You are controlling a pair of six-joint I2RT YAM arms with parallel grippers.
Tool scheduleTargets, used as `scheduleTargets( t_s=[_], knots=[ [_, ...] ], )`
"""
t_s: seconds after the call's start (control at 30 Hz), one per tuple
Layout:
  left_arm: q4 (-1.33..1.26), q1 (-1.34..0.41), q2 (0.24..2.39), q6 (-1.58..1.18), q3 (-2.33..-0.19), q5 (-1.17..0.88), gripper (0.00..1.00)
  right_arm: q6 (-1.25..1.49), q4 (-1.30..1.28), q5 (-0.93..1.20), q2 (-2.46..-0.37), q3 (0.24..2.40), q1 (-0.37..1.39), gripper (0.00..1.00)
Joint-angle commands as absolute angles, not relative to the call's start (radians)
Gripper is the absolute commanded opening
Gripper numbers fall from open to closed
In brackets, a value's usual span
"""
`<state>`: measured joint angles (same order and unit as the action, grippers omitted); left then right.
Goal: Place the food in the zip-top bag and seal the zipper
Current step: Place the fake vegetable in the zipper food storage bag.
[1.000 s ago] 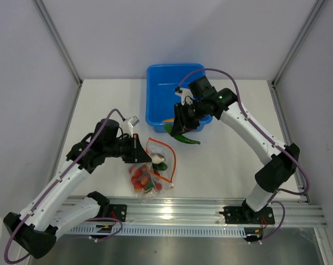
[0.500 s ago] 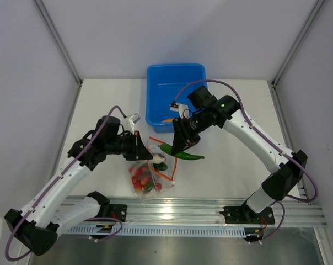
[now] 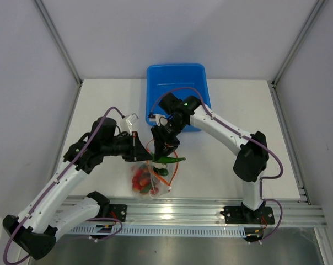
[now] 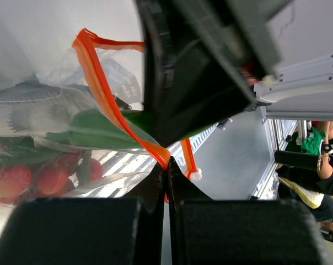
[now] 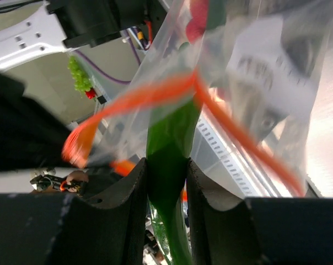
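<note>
Your left gripper [image 4: 166, 175] pinches the zipper [image 4: 98, 83]; slide the cucumber [image 5: 169, 138] clamped in your right gripper [image 5: 166, 174] deep inside the zip-top bag [image 3: 146, 180]

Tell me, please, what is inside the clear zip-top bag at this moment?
Through the zip-top bag show red tomatoes, a grey fish and green pieces. The green cucumber, held by the right gripper, pokes into its mouth. What lies beneath the tomatoes is covered.

I see the clear zip-top bag [image 3: 151, 178] near the front edge of the surface [image 3: 100, 99], mouth open, orange-red zipper [image 4: 97, 83] unsealed. Inside sit red tomatoes [image 4: 45, 178] and a grey fish [image 4: 28, 107]. The green cucumber [image 5: 167, 144] pokes through the mouth.
</note>
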<state>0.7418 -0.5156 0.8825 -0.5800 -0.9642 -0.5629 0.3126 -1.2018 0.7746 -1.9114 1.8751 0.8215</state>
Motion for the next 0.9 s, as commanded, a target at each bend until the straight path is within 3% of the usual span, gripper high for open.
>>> scheduleTargets(
  t_s=[0.0,0.07,0.17,0.27,0.53,0.87],
  knots=[
    [0.69,-0.508,0.854,-0.597,-0.971,-0.606,0.01,0.322,-1.244,0.749,-1.943,1.956,0.83,0.19],
    [0.69,-0.509,0.853,-0.6,-0.969,-0.609,0.0,0.325,-1.252,0.741,-1.971,1.993,0.83,0.36],
    [0.689,-0.509,0.848,-0.601,-0.959,-0.607,0.01,0.316,-1.262,0.73,-1.979,2.017,0.834,0.52],
    [0.687,-0.509,0.851,-0.6,-0.96,-0.604,0.01,0.307,-1.264,0.724,-1.961,2.011,0.833,0.6],
    [0.687,-0.509,0.853,-0.595,-0.95,-0.6,0.01,0.33,-1.252,0.637,-1.902,2.01,0.816,0.65],
    [0.741,-0.509,0.853,-0.561,-0.951,-0.597,0.0,0.515,-1.054,0.424,-1.818,2.011,0.568,0.62]
  ],
)
